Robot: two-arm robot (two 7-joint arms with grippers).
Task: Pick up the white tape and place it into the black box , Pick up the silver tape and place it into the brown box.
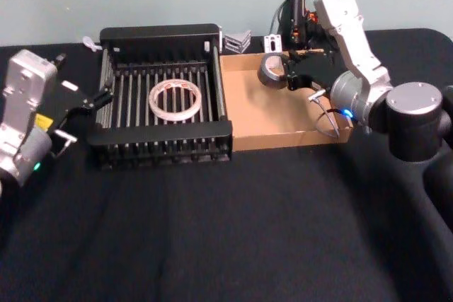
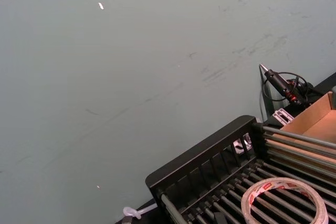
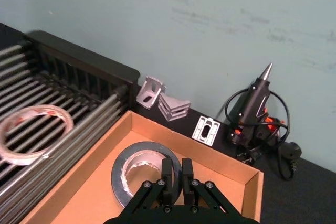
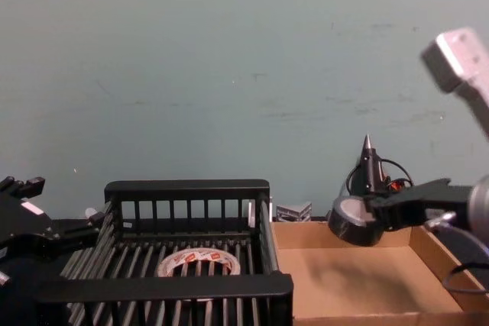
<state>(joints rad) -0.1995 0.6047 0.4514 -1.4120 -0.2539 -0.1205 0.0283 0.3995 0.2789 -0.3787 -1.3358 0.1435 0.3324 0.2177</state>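
Observation:
The white tape (image 1: pixel 175 100) lies flat on the barred floor of the black box (image 1: pixel 159 139); it also shows as white tape (image 2: pixel 286 200) and white tape (image 4: pixel 199 263). My right gripper (image 1: pixel 289 76) is shut on the rim of the silver tape (image 1: pixel 272 68), holding it just above the far left corner of the brown box (image 1: pixel 283 114). In the right wrist view the fingers (image 3: pixel 167 174) pinch the silver tape (image 3: pixel 139 169) over the cardboard floor. From the chest, the silver tape (image 4: pixel 350 221) hangs above the brown box (image 4: pixel 344 276). My left gripper (image 1: pixel 81 117) stands open beside the black box's left wall.
A black glue gun (image 1: pixel 297 8) with its cable stands behind the brown box. Grey metal brackets (image 1: pixel 237 40) and a small white plate (image 1: pixel 273 42) lie behind the boxes. A teal wall closes off the back. Bare black cloth stretches in front.

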